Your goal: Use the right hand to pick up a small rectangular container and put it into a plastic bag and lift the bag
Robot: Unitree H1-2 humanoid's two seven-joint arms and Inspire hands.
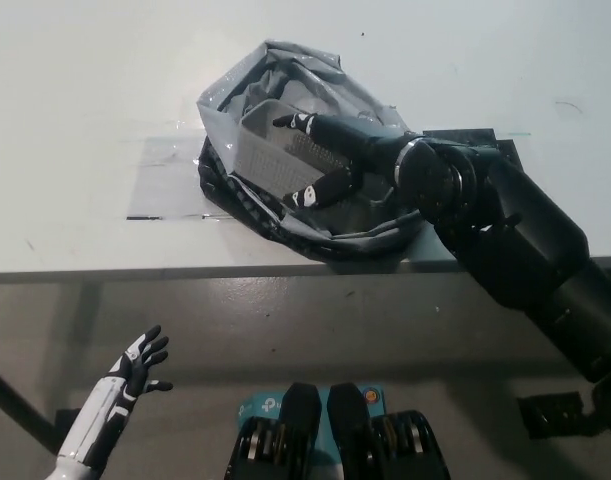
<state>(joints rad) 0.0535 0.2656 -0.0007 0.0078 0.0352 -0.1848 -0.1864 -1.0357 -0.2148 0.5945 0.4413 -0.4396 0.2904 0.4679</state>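
White table (85, 100) holds the plastic bag (275, 70); my right hand (330, 160) is open over the container (275, 160) inside. Lifting remains. My left hand (135, 365) rests open.

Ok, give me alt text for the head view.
The black right hand is spread open over a small grey perforated container inside the open plastic bag on a white table. The white left hand rests open below the table edge, at lower left.
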